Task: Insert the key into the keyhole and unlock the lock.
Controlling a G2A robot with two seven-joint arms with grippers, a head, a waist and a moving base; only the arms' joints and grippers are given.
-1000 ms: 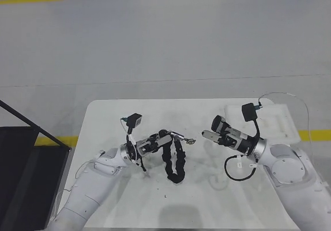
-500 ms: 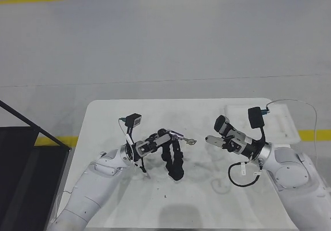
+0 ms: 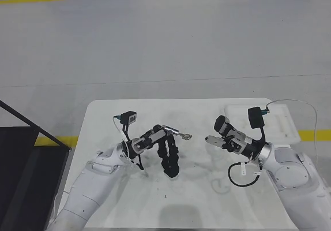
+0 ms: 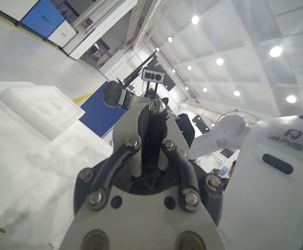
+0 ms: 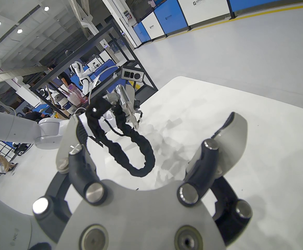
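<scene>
cable lock (image 3: 169,159), held over matte white table (image 3: 113,115), left of centre
left gripper (image 3: 164,132) clamped on the black woven sleeve just behind the rounded chrome barrel (image 5: 122,96); cable droops in a long loop. right gripper (image 3: 212,131) spread wide, holding nothing, well apart to the right.

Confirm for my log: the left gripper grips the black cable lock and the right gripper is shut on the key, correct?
Not quite. The left gripper does grip the black cable lock, but the right gripper is open and holds nothing; the right wrist view shows it.
</scene>
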